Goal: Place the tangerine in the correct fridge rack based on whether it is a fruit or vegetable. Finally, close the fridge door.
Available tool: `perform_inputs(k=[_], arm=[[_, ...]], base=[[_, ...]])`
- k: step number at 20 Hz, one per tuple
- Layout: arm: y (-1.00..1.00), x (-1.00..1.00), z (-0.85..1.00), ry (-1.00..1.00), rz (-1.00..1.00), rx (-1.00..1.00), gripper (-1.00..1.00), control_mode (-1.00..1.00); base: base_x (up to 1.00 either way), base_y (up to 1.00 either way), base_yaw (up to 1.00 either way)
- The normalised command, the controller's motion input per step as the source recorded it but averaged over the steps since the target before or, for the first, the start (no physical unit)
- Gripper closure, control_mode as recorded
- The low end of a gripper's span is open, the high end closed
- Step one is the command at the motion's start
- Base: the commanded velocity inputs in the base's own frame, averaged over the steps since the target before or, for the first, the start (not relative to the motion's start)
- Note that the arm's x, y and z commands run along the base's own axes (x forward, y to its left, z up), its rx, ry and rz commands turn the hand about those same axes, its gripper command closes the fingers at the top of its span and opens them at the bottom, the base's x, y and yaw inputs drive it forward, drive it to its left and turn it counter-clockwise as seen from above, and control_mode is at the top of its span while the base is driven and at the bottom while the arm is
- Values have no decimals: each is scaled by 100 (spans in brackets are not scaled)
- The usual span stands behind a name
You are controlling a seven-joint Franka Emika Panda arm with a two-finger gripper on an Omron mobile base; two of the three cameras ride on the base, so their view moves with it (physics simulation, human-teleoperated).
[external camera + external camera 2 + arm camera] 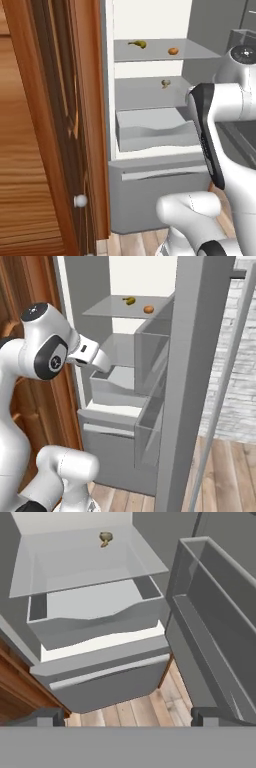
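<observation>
The tangerine [173,50] [148,309] rests on the top fridge rack [200,51] [102,309], to the right of a curved yellow item [137,44]. The fridge door [200,371] stands wide open on the right, its inner bins [215,587] facing the cavity. My gripper [127,717] is open and holds nothing. It hangs in front of the fridge, higher than the lower rack, and looks down at the grey drawer [95,624]. Its wrist [92,356] sits above the drawer.
A small tan lumpy item [165,83] [105,538] lies on the lower shelf. A brown wooden cabinet door [55,125] with a white knob [80,201] stands close on the left. Wooden floor [145,704] lies below the fridge.
</observation>
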Motion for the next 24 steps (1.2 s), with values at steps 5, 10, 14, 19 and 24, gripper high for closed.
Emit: perform_inputs(k=[5,10,14,19,24], arm=[[0,0,0,0,0,0,-100,100],[0,0,0,0,0,0,-100,100],[0,0,0,0,0,0,-100,100],[0,0,0,0,0,0,-100,100],[0,0,0,0,0,0,-100,100]], base=[[-50,-12,-3],[-55,-25,-2],[-20,-38,0],[-29,-25,0],[-39,-13,0]])
